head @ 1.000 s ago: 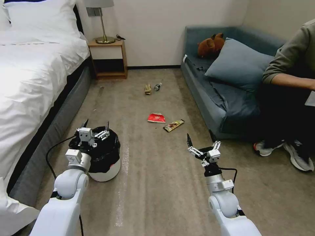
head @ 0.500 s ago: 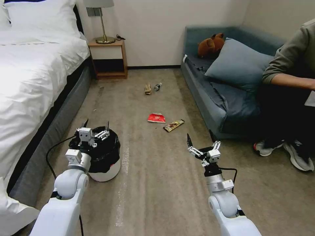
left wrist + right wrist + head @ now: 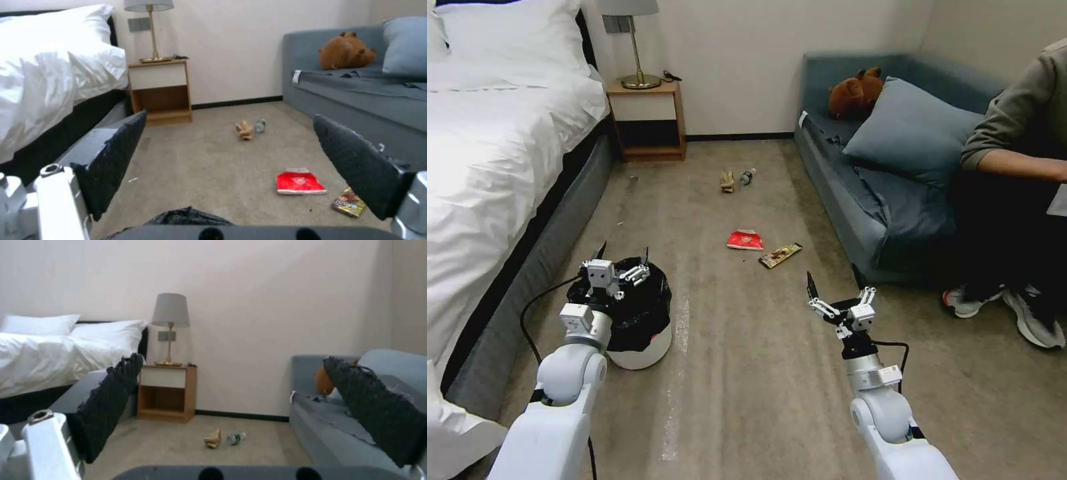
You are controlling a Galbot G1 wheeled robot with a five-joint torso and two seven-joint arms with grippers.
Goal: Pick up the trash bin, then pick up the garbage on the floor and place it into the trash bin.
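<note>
Trash bin (image 3: 639, 319), white and lined with a black bag, is seen in the head view on the carpet beside the bed (image 3: 487, 167), with the left gripper (image 3: 620, 261) held spread over its rim and nothing clasped; a pinch on the loose liner alone could let the bin slip. The right gripper (image 3: 834, 290) is held open in the air, short of the red packet (image 3: 745, 240) and bar wrapper (image 3: 780, 255)

From the left wrist, bag folds (image 3: 186, 216) are seen below the parted fingers (image 3: 113, 160)

From the right wrist, the paper piece (image 3: 213, 439) and bottle (image 3: 236, 438) are seen far off; a roll is risked
</note>
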